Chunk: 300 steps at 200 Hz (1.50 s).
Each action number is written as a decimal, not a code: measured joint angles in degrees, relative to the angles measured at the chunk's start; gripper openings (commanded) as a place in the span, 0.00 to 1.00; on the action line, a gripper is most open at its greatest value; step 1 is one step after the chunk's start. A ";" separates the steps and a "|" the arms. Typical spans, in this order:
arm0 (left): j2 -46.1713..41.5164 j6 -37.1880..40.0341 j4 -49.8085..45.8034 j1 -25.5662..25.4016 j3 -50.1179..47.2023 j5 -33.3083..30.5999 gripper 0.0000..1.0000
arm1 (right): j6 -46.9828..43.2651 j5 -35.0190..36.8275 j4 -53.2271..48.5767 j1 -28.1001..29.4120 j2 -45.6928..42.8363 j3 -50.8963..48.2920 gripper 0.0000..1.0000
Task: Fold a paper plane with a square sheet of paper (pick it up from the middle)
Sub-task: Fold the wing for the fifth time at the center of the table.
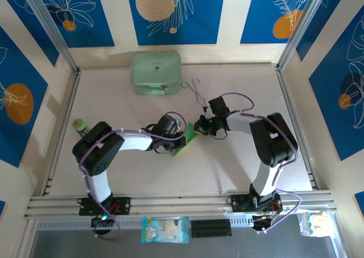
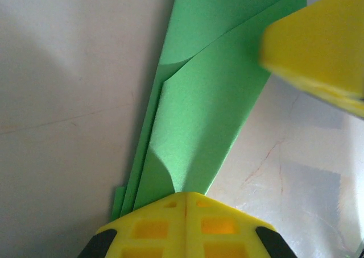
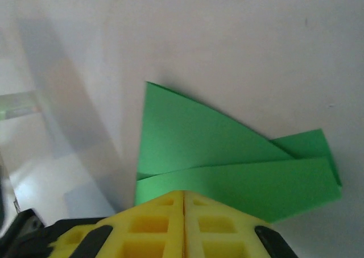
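The bright green sheet of paper point(image 1: 187, 137) is folded into a long, narrow, layered wedge, much like a paper plane, and hangs just above the middle of the table between both grippers. My left gripper point(image 1: 177, 140) is shut on one end of it. In the left wrist view the yellow fingertips point(image 2: 185, 198) meet on the paper point(image 2: 199, 110), which runs up and away in overlapping layers. My right gripper point(image 1: 200, 126) is shut on the other end. The right wrist view has its closed gripper point(image 3: 183, 194) pinching the folded paper point(image 3: 227, 155), whose flaps spread to the right.
A pale mint case point(image 1: 156, 72) lies at the back of the table, with thin wire tongs point(image 1: 193, 90) beside it. A small green roll point(image 1: 80, 125) sits at the left edge. The right gripper's yellow finger point(image 2: 318, 48) looms at the top right of the left wrist view.
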 measured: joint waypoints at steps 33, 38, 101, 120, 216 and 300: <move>0.00 1.86 -2.93 0.00 1.73 0.48 0.00 | -0.09 -1.55 0.07 0.00 2.78 1.05 0.08; 0.00 2.32 -3.39 0.00 2.14 0.59 0.01 | -0.20 -1.64 0.09 0.00 2.89 1.09 0.08; 4.59 6.01 -3.21 0.00 9.14 4.33 0.05 | -1.09 -2.84 0.09 -0.31 3.93 1.88 0.08; 6.67 6.25 -2.91 0.00 9.77 4.52 0.04 | -1.09 -3.19 0.11 -0.48 4.04 1.88 0.08; 2.67 5.20 7.67 0.20 -0.68 4.70 0.04 | -2.08 -5.11 -2.99 -0.90 5.68 4.22 0.07; -8.74 5.62 0.50 0.26 -11.08 5.75 0.04 | -3.78 -6.78 -4.20 -1.33 6.71 5.35 0.08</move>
